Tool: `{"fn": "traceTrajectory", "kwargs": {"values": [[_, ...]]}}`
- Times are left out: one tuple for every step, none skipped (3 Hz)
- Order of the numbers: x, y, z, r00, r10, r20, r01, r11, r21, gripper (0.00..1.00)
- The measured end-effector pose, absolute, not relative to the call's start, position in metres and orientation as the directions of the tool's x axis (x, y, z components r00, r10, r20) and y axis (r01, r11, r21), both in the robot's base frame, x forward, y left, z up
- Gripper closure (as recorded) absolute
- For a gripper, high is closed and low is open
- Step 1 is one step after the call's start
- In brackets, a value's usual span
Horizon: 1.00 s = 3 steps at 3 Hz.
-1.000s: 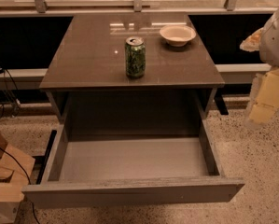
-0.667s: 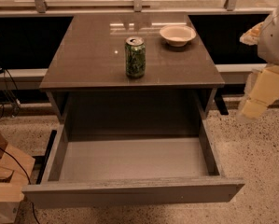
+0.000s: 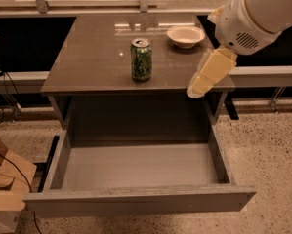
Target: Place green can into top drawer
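The green can [image 3: 141, 59] stands upright near the middle of the grey table top [image 3: 87, 57], with its silver top and pull tab showing. The top drawer [image 3: 140, 201] below the table top is pulled fully open, and its light grey floor [image 3: 135, 165] is bare. My gripper [image 3: 197, 88] hangs from the white arm at the right, over the table's front right edge. It is to the right of the can, apart from it and holding nothing.
A beige bowl [image 3: 185, 35] sits on the table behind and to the right of the can. A cardboard box [image 3: 6, 191] and cables lie on the speckled floor at the left. A rail and a glass wall run behind the table.
The arm has swung left and further into view, bringing the gripper from beside the table's right side to its front right edge. The can, bowl and drawer have not moved.
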State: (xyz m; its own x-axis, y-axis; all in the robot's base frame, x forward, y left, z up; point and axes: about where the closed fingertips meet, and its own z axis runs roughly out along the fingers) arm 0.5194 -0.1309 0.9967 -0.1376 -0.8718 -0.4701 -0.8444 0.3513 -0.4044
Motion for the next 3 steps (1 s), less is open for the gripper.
{"fn": "traceTrajectory", "kwargs": {"values": [[0.5526, -0.1004, 0.9953, -0.084, -0.839, -0.538, -0.851, 0.341, -0.399, 0.00], [0.5594, -0.0970, 0.9926, -0.080, -0.833, -0.548, -0.854, 0.340, -0.393, 0.00], [0.5607, -0.0955, 0.9898, -0.092, -0.830, -0.550, -0.848, 0.355, -0.394, 0.00]]}}
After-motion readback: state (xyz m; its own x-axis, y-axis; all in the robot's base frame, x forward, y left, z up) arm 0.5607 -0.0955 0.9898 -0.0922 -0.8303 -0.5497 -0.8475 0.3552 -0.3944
